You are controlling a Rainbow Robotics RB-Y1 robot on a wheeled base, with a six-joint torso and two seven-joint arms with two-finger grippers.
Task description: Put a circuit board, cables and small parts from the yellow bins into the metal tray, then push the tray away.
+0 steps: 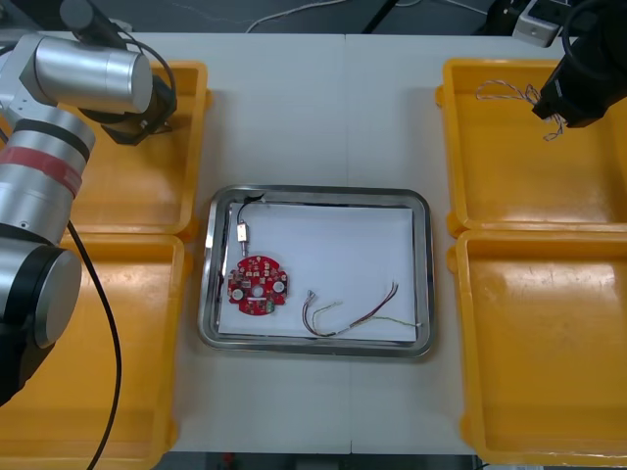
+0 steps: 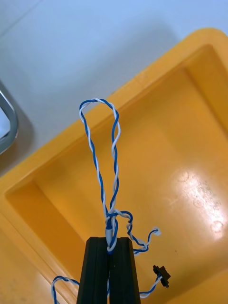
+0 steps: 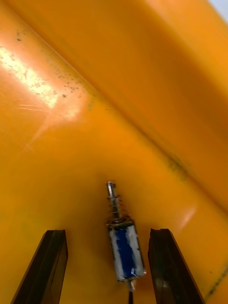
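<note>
Over the far right yellow bin [image 1: 529,166], my right gripper [image 1: 549,106] is shut on the twisted blue and white cable [image 1: 507,94]. In the right wrist view the cable [image 2: 101,142] rises in a loop from the closed fingers [image 2: 97,266], above the bin floor [image 2: 185,156]. My left gripper [image 1: 147,119] reaches into the far left yellow bin [image 1: 186,147]. In the left wrist view it [image 3: 107,232] stands open around a small metal part [image 3: 124,249] with a blue body, lying on the bin floor. The metal tray [image 1: 423,264] holds a red circuit board [image 1: 258,286], a black cable [image 1: 243,217] and a red and yellow cable [image 1: 358,315].
Two near yellow bins [image 1: 98,392] [image 1: 549,352] flank the tray. A corner of the tray rim [image 2: 10,124] shows beyond the bin wall in the right wrist view. The part lies close to the bin's sloping wall [image 3: 156,85].
</note>
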